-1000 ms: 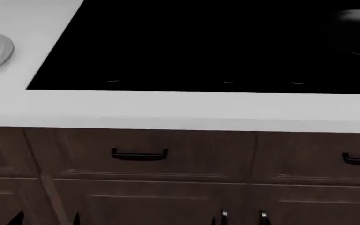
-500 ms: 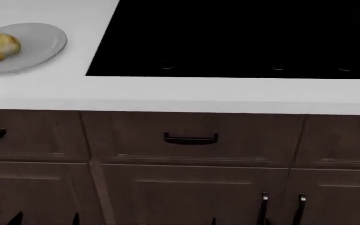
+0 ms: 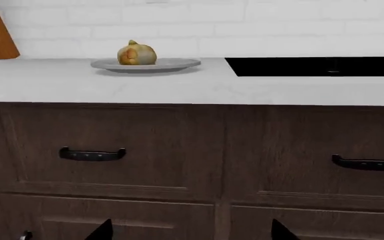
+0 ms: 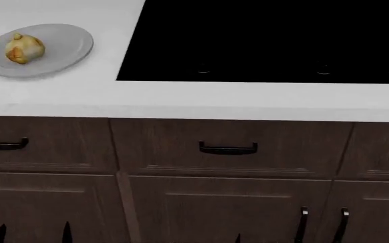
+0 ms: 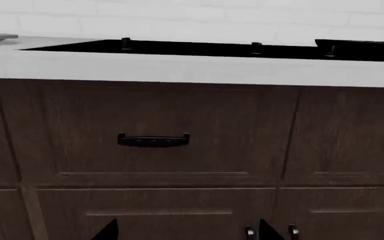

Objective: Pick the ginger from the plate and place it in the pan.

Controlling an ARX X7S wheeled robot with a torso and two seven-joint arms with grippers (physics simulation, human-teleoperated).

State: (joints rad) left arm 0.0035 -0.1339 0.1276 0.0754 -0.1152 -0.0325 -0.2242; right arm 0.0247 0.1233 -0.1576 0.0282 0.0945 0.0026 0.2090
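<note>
- Ginger (image 4: 24,48): a pale-yellow lump with orange nubs, resting left of centre on the plate (image 4: 66,48), untouched by either tool.
- Plate: light grey and shallow, standing on the white tabletop (image 4: 181,104), just left of the black stovetop (image 4: 275,40) and apart from it.
- Change from half a second ago: in the head view, plate and ginger now lie further right and fully in frame; the stovetop edge and the drawer handle (image 4: 228,148) have shifted right likewise. One second ago only the plate's rim showed at the left edge.
- Pan: outside the head view now; one second ago it showed at the far right of the stovetop. In the right wrist view a dark raised shape (image 5: 359,49) sits at the stovetop's far end, too indistinct to name.
- Left tool (image 3: 190,231): only two dark tips visible, set well apart, holding nothing, below tabletop level before the cabinet front (image 3: 112,145).
- Right tool (image 5: 188,231): tips likewise spread apart, empty, low before the drawers.
</note>
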